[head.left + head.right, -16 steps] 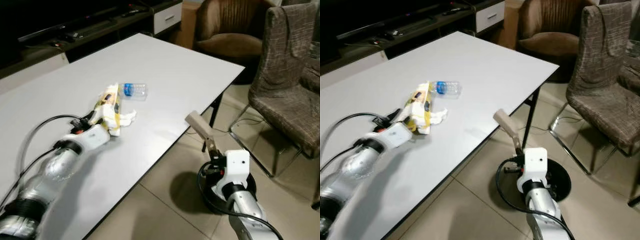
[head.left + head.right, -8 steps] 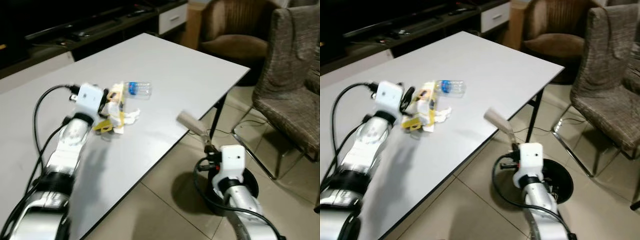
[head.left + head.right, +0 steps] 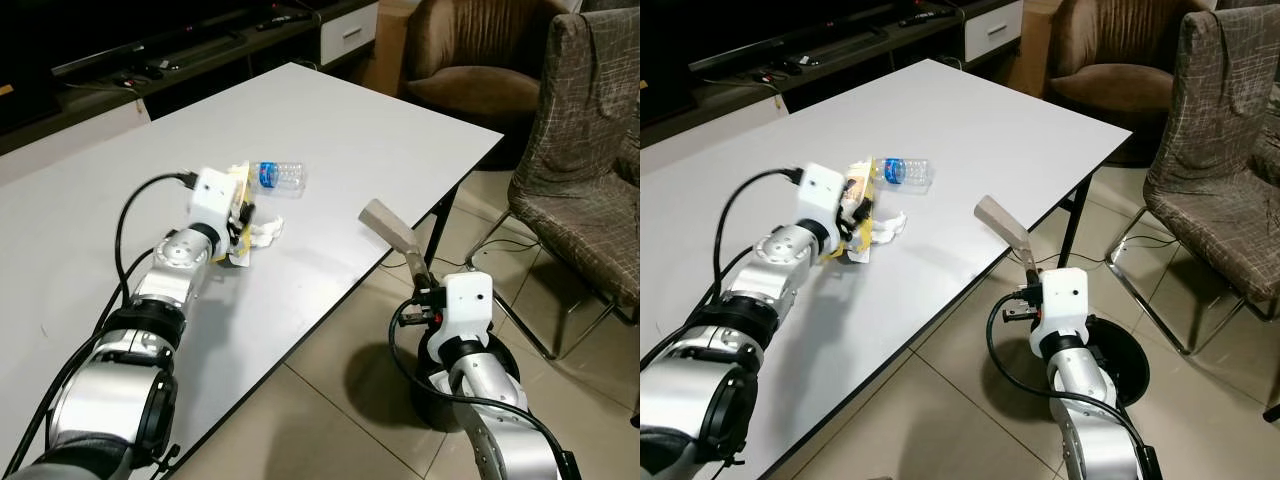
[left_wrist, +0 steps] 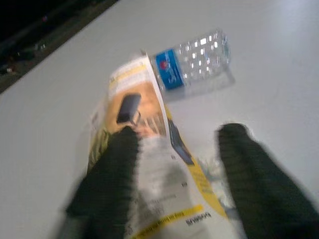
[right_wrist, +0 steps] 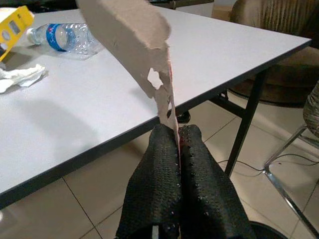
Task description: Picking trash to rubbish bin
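Your left gripper point(image 4: 174, 174) sits over the white and yellow printed wrapper point(image 4: 149, 164) on the white rectangular table point(image 3: 380, 140). The left wrist view shows what the head views hide: both black fingers point(image 4: 107, 184) spread apart, one on each side of the wrapper, not closed on it. In the head views the wrist housing covers most of the wrapper point(image 3: 858, 215).

The wrapper lies flat, its long axis running from the gripper toward 1 o'clock, far end just beside the clear plastic bottle with a blue label point(image 3: 278, 177). The bottle lies on its side, long axis roughly 9 to 3 o'clock, cap end nearest the wrapper. A crumpled white tissue point(image 3: 265, 233) rests at about 4 o'clock from the wrapper, close to it.

Your right gripper point(image 5: 175, 164) is off the table's near edge, over the tiled floor point(image 3: 330, 420). Its wrist view shows the fingers pressed together on the torn end of a tan cardboard strip point(image 5: 132, 35); the strip rises from the fingertips toward 11 o'clock in the head view point(image 3: 390, 228). A round black bin point(image 3: 1120, 365) stands on the floor just behind that arm. A brown patterned chair point(image 3: 590, 170) stands at 2 o'clock.
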`<state>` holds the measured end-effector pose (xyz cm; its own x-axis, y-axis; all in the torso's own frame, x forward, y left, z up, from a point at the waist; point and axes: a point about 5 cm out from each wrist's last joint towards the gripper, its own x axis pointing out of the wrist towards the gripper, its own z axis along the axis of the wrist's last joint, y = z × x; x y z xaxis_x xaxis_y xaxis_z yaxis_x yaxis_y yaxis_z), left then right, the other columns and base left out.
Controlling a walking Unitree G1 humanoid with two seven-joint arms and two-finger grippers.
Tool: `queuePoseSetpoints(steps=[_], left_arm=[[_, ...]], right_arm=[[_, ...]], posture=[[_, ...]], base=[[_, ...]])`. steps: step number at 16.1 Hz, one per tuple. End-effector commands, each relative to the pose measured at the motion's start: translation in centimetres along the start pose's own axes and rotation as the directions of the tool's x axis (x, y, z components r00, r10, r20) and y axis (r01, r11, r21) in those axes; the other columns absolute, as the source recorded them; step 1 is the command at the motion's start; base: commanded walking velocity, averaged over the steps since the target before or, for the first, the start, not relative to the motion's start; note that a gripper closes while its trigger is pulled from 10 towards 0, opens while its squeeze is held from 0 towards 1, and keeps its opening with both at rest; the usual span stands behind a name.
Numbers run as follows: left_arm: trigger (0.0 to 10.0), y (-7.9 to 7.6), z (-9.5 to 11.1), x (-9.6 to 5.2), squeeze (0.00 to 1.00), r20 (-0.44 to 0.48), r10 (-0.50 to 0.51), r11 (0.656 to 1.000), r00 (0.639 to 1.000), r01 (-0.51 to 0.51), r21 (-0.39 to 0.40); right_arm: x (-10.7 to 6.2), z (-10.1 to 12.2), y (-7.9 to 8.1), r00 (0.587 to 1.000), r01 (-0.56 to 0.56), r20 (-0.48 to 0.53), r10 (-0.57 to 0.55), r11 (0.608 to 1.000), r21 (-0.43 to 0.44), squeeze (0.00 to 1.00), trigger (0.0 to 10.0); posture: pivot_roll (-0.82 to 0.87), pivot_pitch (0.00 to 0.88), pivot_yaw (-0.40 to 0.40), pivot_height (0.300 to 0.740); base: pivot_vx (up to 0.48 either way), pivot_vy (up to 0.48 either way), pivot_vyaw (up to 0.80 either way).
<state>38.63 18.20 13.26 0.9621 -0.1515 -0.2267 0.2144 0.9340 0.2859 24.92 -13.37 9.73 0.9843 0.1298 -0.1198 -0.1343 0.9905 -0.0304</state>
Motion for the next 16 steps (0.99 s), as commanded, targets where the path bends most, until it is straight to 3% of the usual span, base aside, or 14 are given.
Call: queuePoseSetpoints(steps=[1,4,8,10,11,15,16], left_arm=[[10.0,0.2,0.3,0.2,1.0,-0.021,0.014,1.0,1.0,-0.015,-0.006],[10.0,0.2,0.2,0.5,1.0,-0.071,0.022,0.997,0.997,-0.028,-0.076],[10.0,-0.1,-1.0,0.4,1.0,-0.171,0.041,0.996,0.984,-0.027,0.085],[10.0,0.1,-1.8,0.2,0.95,-0.215,0.057,0.993,0.975,-0.034,0.111],[10.0,0.2,-2.2,0.1,0.0,-0.241,0.056,0.996,0.969,-0.037,0.081],[9.9,0.0,-2.4,0.0,0.0,-0.25,0.028,0.997,0.968,-0.009,0.077],[1.5,-0.1,-2.5,0.0,0.0,-0.25,0.025,0.997,0.968,-0.005,0.08]], right_arm=[[-0.1,-0.2,0.4,1.0,-0.015,-0.01,0.015,1.0,-0.004,0.0,10.0],[-0.6,-0.4,0.6,0.999,-0.026,-0.021,0.025,1.0,-0.006,0.0,10.0],[-0.6,-0.6,0.6,0.999,-0.016,-0.029,0.016,1.0,-0.002,0.0,10.0],[-0.6,-0.6,0.7,0.999,-0.017,-0.03,0.017,1.0,0.001,0.0,10.0],[-0.7,-0.7,0.8,0.999,-0.017,-0.032,0.017,1.0,0.002,0.0,10.0],[-0.8,-0.7,0.7,0.999,-0.012,-0.035,0.012,1.0,0.006,0.0,10.0],[-0.8,-0.7,0.7,0.999,-0.012,-0.035,0.012,1.0,0.006,0.0,10.0]], posture=[[-0.05,0.0,0.054,0.74],[-0.06,0.0,0.058,0.74],[-0.06,0.0,0.064,0.74],[-0.06,0.0,0.064,0.74],[-0.06,0.0,0.065,0.74],[-0.06,0.0,0.064,0.74],[-0.06,0.0,0.063,0.74]], base=[[0.0,0.0,0.0],[0.0,0.0,0.0],[0.0,0.0,0.0],[0.0,0.0,0.0],[0.0,0.0,0.0],[0.0,0.0,0.0],[0.0,0.0,0.0]])
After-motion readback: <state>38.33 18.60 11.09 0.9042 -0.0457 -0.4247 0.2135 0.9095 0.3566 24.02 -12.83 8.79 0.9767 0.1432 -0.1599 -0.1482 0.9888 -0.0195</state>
